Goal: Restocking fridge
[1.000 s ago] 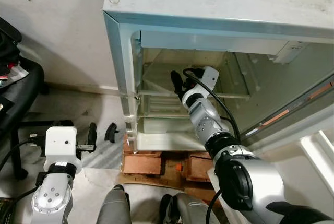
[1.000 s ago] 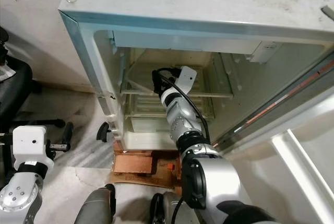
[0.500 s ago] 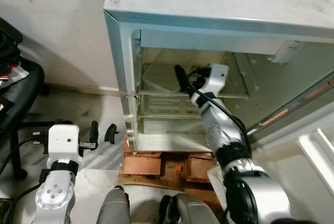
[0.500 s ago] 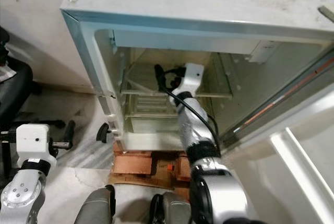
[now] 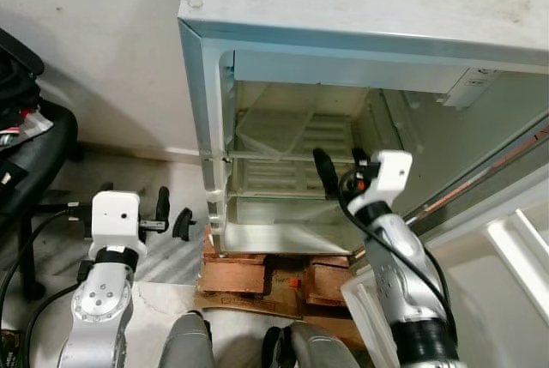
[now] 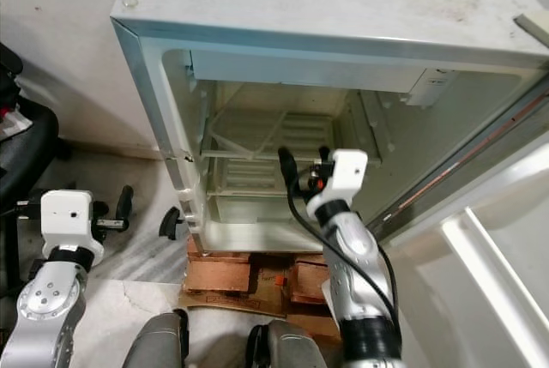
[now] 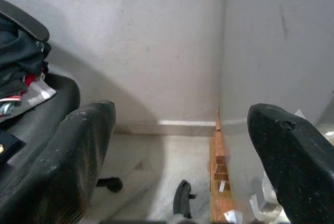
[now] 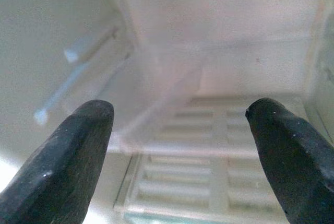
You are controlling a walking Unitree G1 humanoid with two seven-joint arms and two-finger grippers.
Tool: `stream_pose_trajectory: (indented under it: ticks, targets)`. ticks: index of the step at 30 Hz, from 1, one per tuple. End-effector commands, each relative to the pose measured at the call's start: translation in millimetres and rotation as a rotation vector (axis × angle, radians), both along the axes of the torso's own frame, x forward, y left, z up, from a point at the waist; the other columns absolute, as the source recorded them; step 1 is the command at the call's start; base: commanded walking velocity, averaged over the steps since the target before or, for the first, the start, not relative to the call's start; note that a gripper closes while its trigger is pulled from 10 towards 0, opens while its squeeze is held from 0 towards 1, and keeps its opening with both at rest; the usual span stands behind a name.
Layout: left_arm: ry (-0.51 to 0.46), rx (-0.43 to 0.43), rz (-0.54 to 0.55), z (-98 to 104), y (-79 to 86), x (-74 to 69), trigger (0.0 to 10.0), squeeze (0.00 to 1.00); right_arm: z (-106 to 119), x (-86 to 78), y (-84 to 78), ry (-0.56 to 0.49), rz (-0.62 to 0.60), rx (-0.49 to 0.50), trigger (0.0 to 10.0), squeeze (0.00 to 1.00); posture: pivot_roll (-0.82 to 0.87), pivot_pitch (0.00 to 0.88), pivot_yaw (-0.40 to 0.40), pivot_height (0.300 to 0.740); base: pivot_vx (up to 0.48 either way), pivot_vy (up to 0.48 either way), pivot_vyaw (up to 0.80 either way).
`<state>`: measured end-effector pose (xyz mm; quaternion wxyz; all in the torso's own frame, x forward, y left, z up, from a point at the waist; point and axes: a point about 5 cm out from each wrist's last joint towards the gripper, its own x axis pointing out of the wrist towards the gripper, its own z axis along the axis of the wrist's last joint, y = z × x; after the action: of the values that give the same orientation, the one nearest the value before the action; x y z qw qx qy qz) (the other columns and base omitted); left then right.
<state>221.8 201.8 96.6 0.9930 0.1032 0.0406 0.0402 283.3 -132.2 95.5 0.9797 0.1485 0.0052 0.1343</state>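
The fridge [image 5: 360,8] is a small white box with a scuffed, speckled flat top, and it stands open on a base of reddish bricks [image 5: 236,269]. Its pale plastic interior has a slatted shelf [image 5: 292,141] across the middle and a smooth bin below. The door [image 5: 506,239] swings off to the robot's right and is cut off at the frame edge.

The right gripper [image 5: 339,171] hangs just in front of the open compartment, level with the shelf, its two long black fingers spread wide with nothing between them. In the right wrist view the blunt, matte fingertips [image 8: 68,161] frame the shelf slats, which look soft and hazy.

The left gripper [image 5: 171,216] sits low beside the fridge's outer wall, over mottled grey floor. Its fingers [image 7: 57,161] are also wide apart and empty, pointing at the plain wall corner. A black chair [image 5: 21,145] with dark clutter on its seat is partly cut off at the robot's left; what the clutter is cannot be made out
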Motion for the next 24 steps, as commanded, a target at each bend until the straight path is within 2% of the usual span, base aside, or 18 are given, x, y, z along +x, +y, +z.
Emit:
stream_pose_trajectory:
  ticks: [1,15,24]
  targets:
    - [0.016,-0.002,-0.018,-4.1,-1.6,-0.8,10.0,0.00,6.5,-1.4,-1.0,-0.017,0.007,-0.005,10.0,0.00,0.11,0.095,-0.109,0.740,-0.244,0.000,0.00]
    - [0.010,-0.003,-0.029,-5.6,-3.1,1.1,10.0,0.00,9.1,-13.3,0.2,0.029,0.023,-0.041,10.0,0.00,0.11,0.093,-0.109,0.740,-0.208,0.000,0.00]
    - [0.009,-0.001,-0.039,-5.9,-5.3,3.8,10.0,0.00,8.2,-14.9,-1.9,0.048,0.018,-0.050,10.0,0.00,0.11,0.091,-0.106,0.740,-0.226,0.000,0.00]
